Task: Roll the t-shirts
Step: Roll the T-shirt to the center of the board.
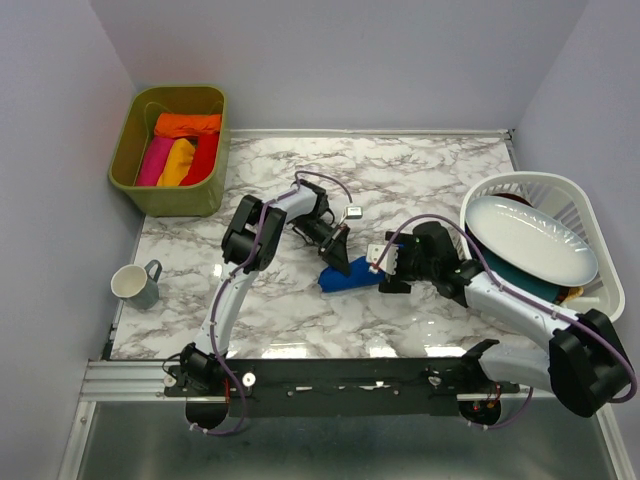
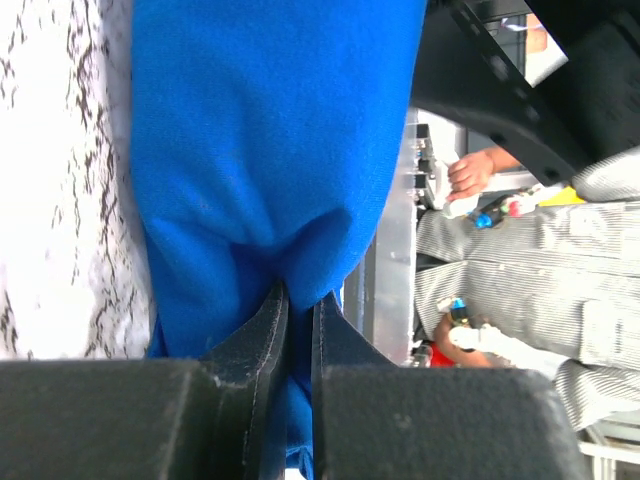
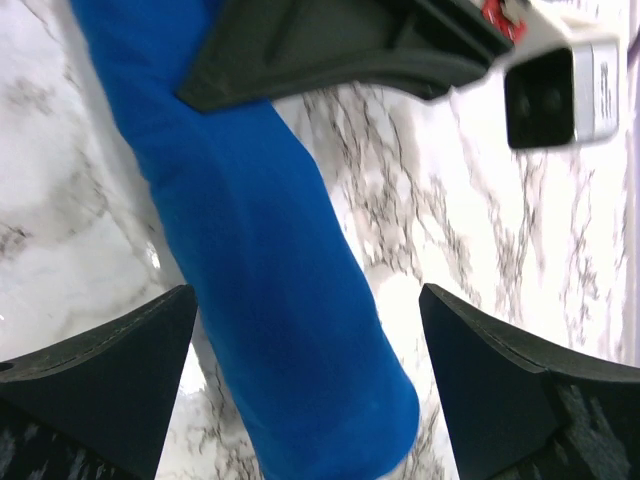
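While orange, pink, yellow and red t-shirts are sitting in the green bin at far left, the left gripper is pinching the blue t-shirt, which is lying rolled mid-table. The right gripper is hovering, fingers wide apart, around the roll's other end, near the white basket.

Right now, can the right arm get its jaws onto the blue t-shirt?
Probably yes: the right arm holds its jaws wide open astride the blue t-shirt, nothing between; the left arm pinches only its other end.

Blue t-shirt — rolled, on table.
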Robot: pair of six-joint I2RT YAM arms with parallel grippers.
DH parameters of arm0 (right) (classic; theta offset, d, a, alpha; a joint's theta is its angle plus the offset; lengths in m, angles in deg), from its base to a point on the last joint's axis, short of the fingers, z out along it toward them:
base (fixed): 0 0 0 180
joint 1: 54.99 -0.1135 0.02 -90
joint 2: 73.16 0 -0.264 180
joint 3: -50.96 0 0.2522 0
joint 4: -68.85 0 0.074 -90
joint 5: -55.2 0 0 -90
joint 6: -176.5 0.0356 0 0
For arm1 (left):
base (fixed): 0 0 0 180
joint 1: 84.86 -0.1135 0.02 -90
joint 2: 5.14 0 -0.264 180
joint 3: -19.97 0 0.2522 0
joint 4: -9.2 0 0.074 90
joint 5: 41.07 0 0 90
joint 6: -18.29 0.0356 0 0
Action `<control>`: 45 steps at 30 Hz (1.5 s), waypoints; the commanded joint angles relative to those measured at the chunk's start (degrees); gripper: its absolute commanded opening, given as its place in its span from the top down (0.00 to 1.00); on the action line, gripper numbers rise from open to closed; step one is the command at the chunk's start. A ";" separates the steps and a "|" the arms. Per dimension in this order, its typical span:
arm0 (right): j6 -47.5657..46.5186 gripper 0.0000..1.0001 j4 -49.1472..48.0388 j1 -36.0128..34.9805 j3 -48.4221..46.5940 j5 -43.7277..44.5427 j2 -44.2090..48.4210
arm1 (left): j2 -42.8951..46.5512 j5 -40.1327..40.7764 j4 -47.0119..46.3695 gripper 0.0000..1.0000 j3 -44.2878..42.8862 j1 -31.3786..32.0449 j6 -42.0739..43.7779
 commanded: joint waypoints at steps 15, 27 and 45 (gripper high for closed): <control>-12.16 0.00 11.26 7.58 -7.82 -17.17 -13.49 | 1.92 8.79 3.20 0.84 6.46 -3.86 1.68; -16.36 0.00 45.46 15.68 -30.85 -35.37 -27.38 | 5.35 11.51 7.16 0.85 10.94 -4.03 6.25; -8.90 0.40 53.65 15.68 -40.96 -33.46 -46.10 | 7.55 12.57 7.16 0.85 12.43 -5.35 6.61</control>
